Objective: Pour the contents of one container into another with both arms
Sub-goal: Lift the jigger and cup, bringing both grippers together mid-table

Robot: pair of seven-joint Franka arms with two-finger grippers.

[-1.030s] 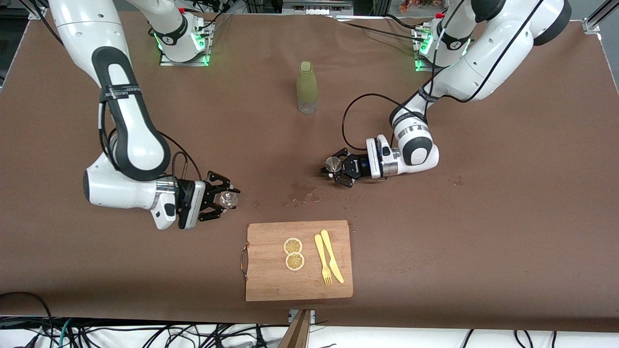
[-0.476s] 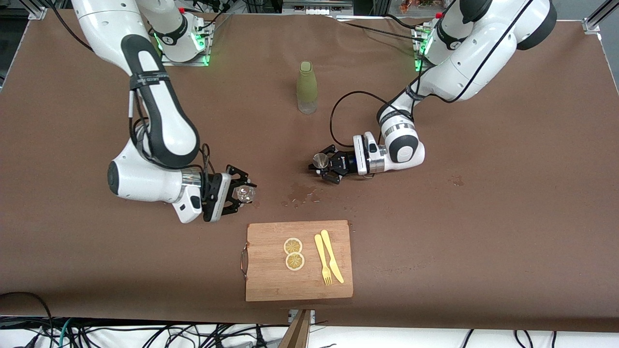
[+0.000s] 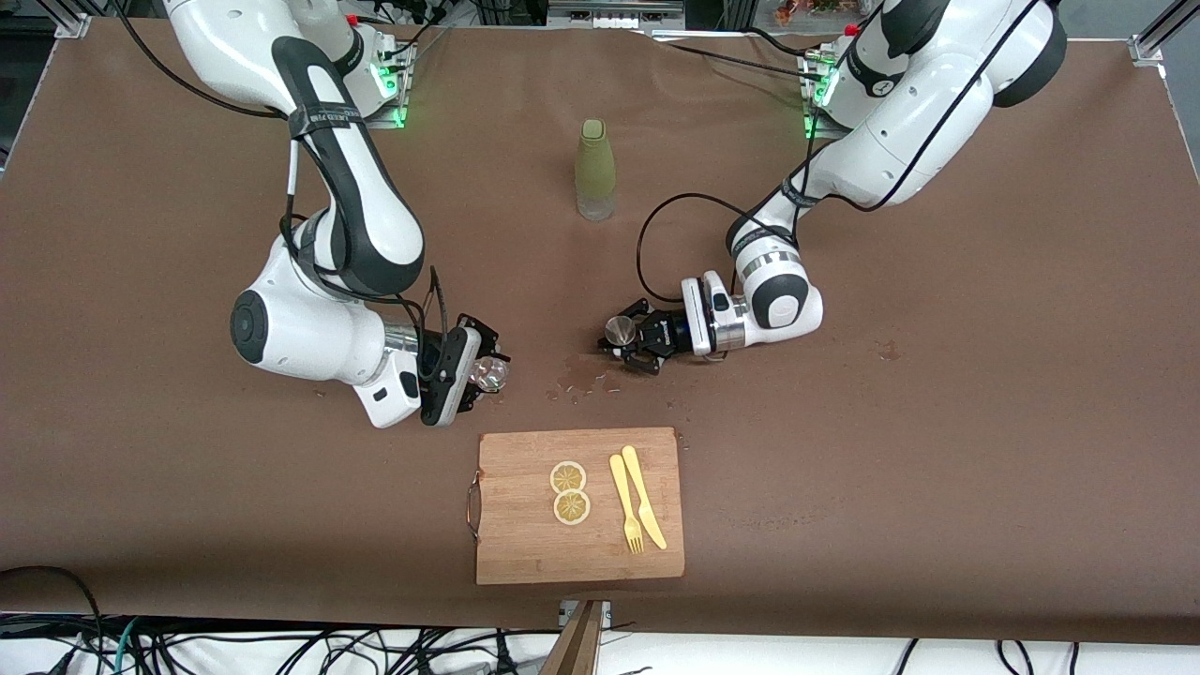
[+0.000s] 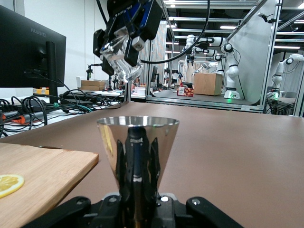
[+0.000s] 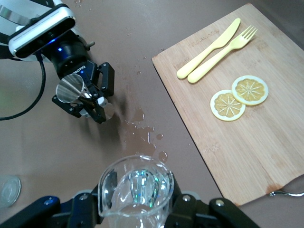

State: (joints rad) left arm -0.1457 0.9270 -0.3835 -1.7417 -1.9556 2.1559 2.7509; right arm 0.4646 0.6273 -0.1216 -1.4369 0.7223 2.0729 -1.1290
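1. Right pincer (image 3: 480, 373), left of frame centre, grips the glass (image 3: 490, 374) above the surface (image 3: 937, 422).
2. Left pincer (image 3: 626, 339), just right of centre, grips the jigger (image 3: 619, 330) above spilled drops (image 3: 581, 377).

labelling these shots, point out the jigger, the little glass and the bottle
jigger (image 4: 138, 142), left wrist view, cone wall
glass (image 5: 137, 187), right wrist view, clear bowl
bottle (image 3: 595, 172), front view, green sleeve

so both arms slid toward the middle: right gripper (image 3: 476, 374) with the glass (image 3: 490, 374) and left gripper (image 3: 630, 341) with the jigger (image 3: 619, 330) sit much closer together now, above the wet patch (image 3: 586, 375)
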